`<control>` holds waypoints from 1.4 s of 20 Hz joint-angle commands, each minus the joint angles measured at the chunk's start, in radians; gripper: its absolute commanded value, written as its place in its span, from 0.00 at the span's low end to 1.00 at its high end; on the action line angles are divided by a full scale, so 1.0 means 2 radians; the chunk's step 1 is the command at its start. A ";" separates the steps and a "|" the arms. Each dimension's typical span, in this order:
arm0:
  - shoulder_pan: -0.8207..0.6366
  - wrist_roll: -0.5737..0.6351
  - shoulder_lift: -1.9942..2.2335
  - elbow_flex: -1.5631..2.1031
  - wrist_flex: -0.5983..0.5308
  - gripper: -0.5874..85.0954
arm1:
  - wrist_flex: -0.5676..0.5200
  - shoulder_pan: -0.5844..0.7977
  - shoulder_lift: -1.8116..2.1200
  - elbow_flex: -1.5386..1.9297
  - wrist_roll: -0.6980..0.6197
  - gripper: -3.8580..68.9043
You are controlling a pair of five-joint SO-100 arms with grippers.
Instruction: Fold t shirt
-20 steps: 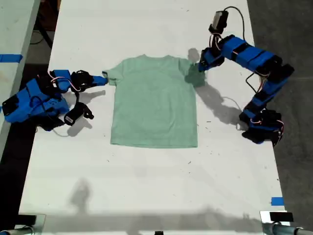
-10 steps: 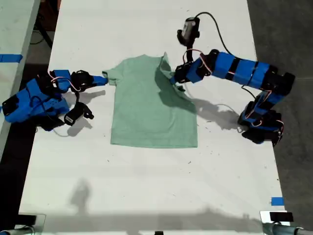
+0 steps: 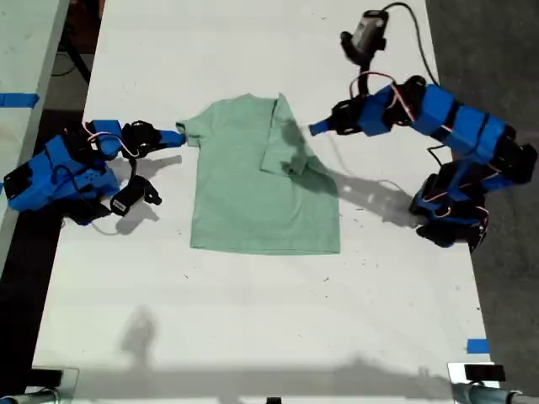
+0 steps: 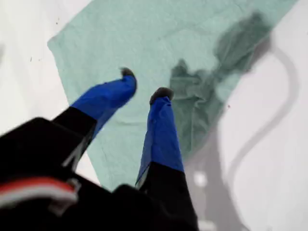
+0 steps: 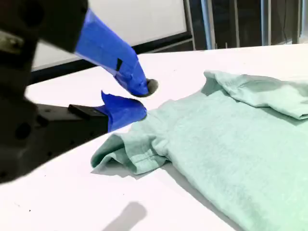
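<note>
Pale mint cloth: the t shirt [image 3: 265, 181] lies mid-table [image 3: 253, 320], centre of the exterior view. Since a second ago its sleeve on the exterior view's right has been carried inward and dropped over the chest; first fold judged done, somewhat rumpled. The first gripper [image 3: 318, 128], now clear of the cloth at upper right, stands narrowly parted, empty. The second gripper [image 3: 179, 139], slightly parted, sits at the other sleeve [image 5: 130, 154], gripping nothing. Nothing obstructs; a cable [image 3: 413, 21] trails nearby.
</note>
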 commanded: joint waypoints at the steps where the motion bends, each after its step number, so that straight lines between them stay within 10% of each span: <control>1: 0.003 -0.006 0.005 0.021 0.000 0.01 | -0.002 -0.012 0.253 0.174 0.046 0.07; 8: -0.007 0.096 0.005 0.000 -0.073 0.00 | 0.012 -0.087 0.657 0.679 0.077 0.07; 28: -0.090 0.137 0.005 0.018 -0.074 0.00 | 0.032 -0.019 0.659 0.703 0.076 0.08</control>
